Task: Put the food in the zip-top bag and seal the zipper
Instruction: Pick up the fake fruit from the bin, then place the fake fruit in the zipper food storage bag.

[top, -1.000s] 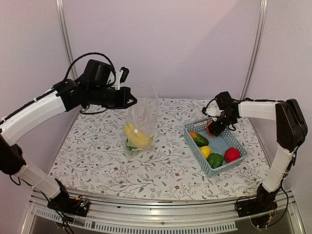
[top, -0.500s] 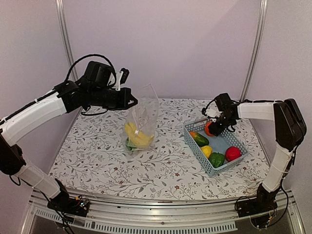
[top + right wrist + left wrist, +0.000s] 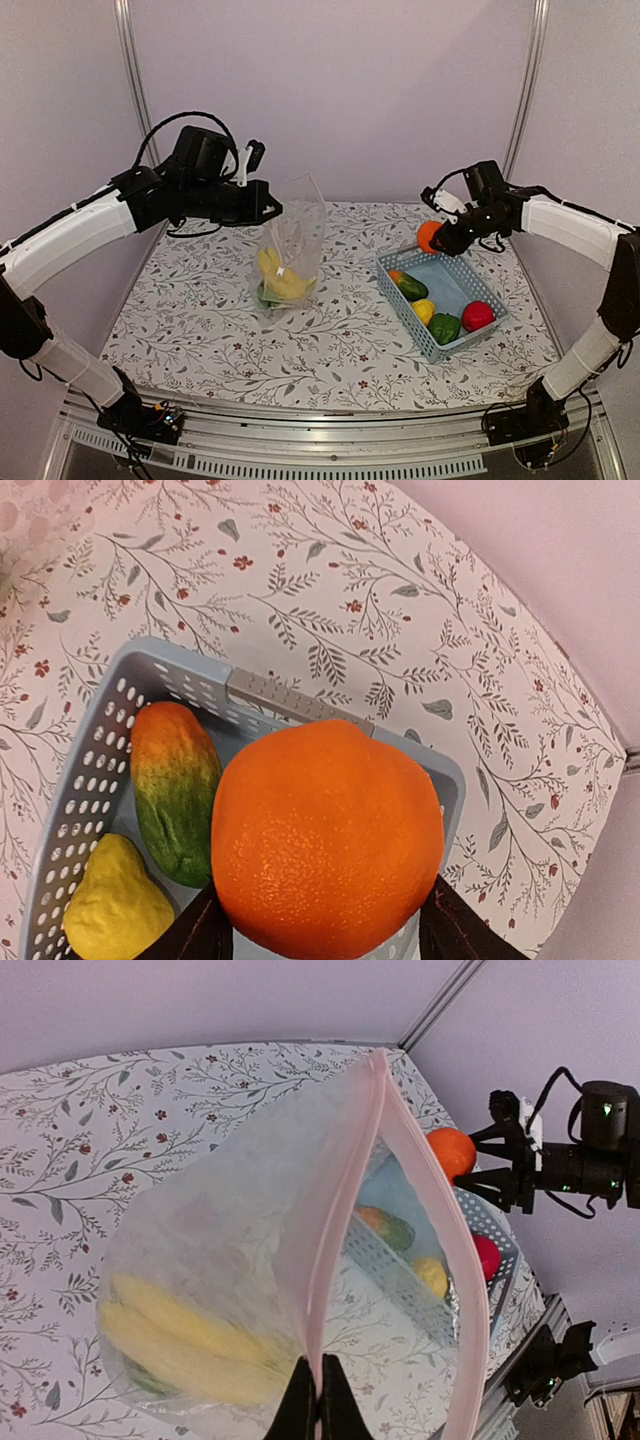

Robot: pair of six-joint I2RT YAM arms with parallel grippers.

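My left gripper (image 3: 272, 209) is shut on the pale pink zipper (image 3: 345, 1230) of the clear zip-top bag (image 3: 292, 250) and holds it up with its mouth open; in the left wrist view the gripper (image 3: 318, 1400) pinches one lip. The banana (image 3: 280, 277) and a green piece (image 3: 266, 297) lie inside the bag. My right gripper (image 3: 438, 235) is shut on the orange (image 3: 429, 236) and holds it above the basket's far corner; the orange (image 3: 328, 838) fills the right wrist view. The green-orange piece (image 3: 407, 284), lemon (image 3: 422, 310), green pepper (image 3: 441, 327) and apple (image 3: 477, 316) lie in the basket.
The light-blue slotted basket (image 3: 452, 285) stands at the right on the flowered tablecloth (image 3: 330, 350). Purple walls with metal posts (image 3: 130, 70) close the back and sides.
My right gripper has lifted the orange out of the basket, up and slightly back. The left gripper and the bag have stayed put.
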